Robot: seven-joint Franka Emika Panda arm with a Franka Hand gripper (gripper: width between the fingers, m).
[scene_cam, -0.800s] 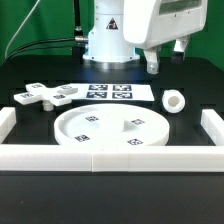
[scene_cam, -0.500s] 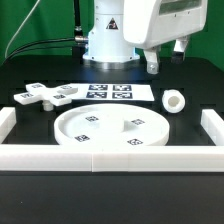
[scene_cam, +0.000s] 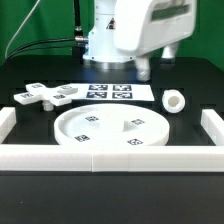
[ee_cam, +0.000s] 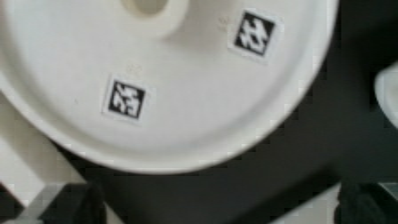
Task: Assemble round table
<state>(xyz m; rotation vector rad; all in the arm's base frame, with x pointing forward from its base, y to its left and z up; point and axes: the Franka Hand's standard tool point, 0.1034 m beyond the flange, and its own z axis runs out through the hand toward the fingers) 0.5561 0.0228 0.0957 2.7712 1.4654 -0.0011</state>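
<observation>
The large round rimmed disc (scene_cam: 105, 128) lies flat at the table's middle, with several tags on its top. It fills most of the wrist view (ee_cam: 160, 90). The cross-shaped piece (scene_cam: 45, 96) lies toward the exterior view's left. The short thick cylinder (scene_cam: 176, 102) lies on its side toward the exterior view's right; a white sliver of it shows at the edge of the wrist view (ee_cam: 388, 92). My gripper (scene_cam: 158, 62) hangs high above the table by the disc's right side in the exterior view, open and empty. In the wrist view its gripper (ee_cam: 217, 205) has dark fingertips (ee_cam: 63, 205) far apart.
The marker board (scene_cam: 112, 92) lies behind the disc. Long white border blocks run along the front (scene_cam: 110, 156), the exterior view's left (scene_cam: 6, 122) and right (scene_cam: 213, 124). The robot's white base (scene_cam: 108, 45) stands at the back.
My gripper has moved toward the exterior view's left, closer to above the disc's middle. The parts on the table have not moved.
</observation>
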